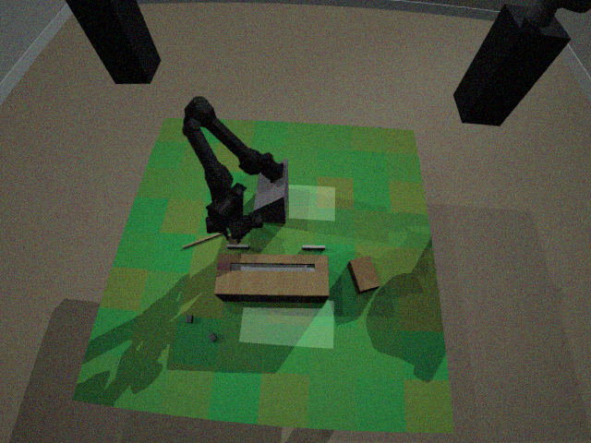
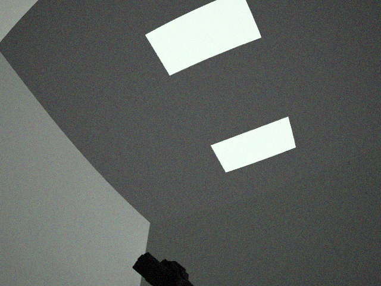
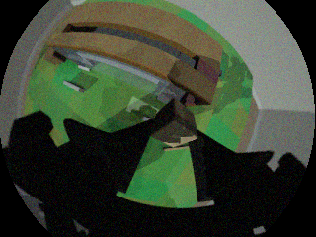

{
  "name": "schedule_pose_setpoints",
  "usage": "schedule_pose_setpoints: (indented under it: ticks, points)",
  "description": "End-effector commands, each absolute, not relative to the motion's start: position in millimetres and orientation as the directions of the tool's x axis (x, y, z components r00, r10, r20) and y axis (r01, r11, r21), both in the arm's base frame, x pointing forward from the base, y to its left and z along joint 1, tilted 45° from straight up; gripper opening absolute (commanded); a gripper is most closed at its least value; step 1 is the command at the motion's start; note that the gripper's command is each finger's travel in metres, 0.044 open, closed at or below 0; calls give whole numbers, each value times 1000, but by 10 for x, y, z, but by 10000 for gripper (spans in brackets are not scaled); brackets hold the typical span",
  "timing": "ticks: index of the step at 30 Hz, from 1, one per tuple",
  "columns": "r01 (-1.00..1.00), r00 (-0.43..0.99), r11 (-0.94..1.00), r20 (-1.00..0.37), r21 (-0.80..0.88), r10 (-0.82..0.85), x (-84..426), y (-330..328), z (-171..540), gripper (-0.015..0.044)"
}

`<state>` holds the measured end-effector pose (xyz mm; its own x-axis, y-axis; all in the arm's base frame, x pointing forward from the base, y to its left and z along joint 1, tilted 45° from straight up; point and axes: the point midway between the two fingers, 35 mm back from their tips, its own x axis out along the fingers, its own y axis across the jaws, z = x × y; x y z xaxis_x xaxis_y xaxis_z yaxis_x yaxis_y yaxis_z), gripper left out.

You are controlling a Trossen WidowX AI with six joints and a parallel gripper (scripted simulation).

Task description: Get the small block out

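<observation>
On the left of the top view a thin stick (image 1: 202,240) lies on the green mat (image 1: 305,381), its right end just beside the tool (image 1: 235,234). The tool hangs low off the black arm (image 1: 210,157), behind the box's left end. It is clenched on a small brown thing (image 3: 177,126), seen in the wrist view between the dark fingers; whether that is the block I cannot tell.

Two short grey bars (image 1: 237,246) lie just behind the box (image 1: 271,283). The box is a long tan case with a slot along its back top edge. The shelf inside cannot be made out. In front of its left end, two tiny dark bits (image 1: 189,318) sit on the mat.

Right of the box a small tan slab (image 1: 364,273) lies tilted, apart from it. Bare counter (image 1: 500,286) surrounds the mat.
</observation>
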<state>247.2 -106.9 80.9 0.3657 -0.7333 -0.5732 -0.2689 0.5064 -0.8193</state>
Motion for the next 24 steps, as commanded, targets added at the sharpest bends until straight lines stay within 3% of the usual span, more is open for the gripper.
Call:
schedule_pose_setpoints:
  ticks: [1, 12, 24]
  points:
    - [-380, 369, 433, -563, -818, -739, 2455, -1050, 840, 0]
    - [-687, 374, 169, -543, -707, -752, 2408, -994, 886, 0]
    - [-887, 380, -143, -520, -439, -765, 2357, -938, 937, 0]
